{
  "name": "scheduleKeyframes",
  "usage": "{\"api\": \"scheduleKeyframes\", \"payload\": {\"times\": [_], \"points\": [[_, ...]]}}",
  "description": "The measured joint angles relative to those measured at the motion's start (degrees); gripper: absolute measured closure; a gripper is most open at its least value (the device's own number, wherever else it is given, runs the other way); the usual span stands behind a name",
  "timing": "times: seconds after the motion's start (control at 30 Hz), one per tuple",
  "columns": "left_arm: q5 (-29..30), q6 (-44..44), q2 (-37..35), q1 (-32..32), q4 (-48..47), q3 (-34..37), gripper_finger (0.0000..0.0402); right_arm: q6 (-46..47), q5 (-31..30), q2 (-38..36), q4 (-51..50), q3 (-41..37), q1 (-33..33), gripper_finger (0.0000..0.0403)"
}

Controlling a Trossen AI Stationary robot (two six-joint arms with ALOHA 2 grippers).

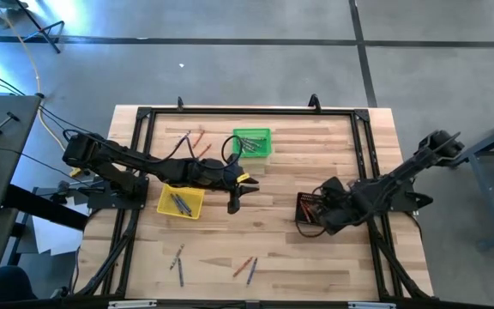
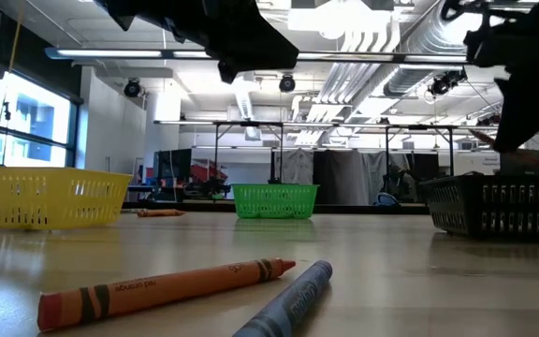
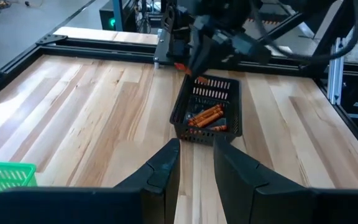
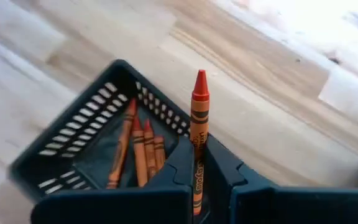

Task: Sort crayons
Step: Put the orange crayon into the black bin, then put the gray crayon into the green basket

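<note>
High view straight down, low view level at tabletop, 2 wrist views close, all sharing black basket (image 3: 207, 106).

table (image 1: 333, 257): wood | on it: green basket (image 1: 252, 142), yellow basket (image 1: 181, 202), black basket (image 1: 310, 209), loose crayons (image 1: 245, 267)

Bare table (image 1: 273, 184) between 3 baskets

Grey concrete floor (image 1: 256, 51), bright ceiling strip lights (image 2: 344, 21), perhaps curtained frames (image 2: 344, 178) behind.
</note>
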State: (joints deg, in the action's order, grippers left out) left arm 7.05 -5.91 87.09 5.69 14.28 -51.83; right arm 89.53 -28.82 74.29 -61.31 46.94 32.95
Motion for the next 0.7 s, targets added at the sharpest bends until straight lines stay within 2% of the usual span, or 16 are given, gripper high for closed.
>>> {"api": "scheduleKeyframes", "payload": {"times": [0.2, 0.37, 0.57, 0.7], "points": [[0.0, 0.0, 0.0, 0.0, -1.3, 0.0, 0.0316, -2.6, 7.6, 3.9, 2.5, 0.0, -1.8, 0.0398], [0.0, 0.0, 0.0, 0.0, -1.4, 0.0, 0.0316, -2.6, 10.8, 5.3, 3.7, 0.0, -1.8, 0.0356], [0.0, 0.2, 0.0, 0.0, -4.3, 0.0, 0.0316, -6.3, 10.7, 4.7, 2.3, 3.2, -1.8, 0.0289], [1.6, 0.2, 0.0, -0.6, -8.3, 0.0, 0.0316, -11.2, 6.5, 4.7, 0.3, 7.0, -1.8, 0.0277]]}}
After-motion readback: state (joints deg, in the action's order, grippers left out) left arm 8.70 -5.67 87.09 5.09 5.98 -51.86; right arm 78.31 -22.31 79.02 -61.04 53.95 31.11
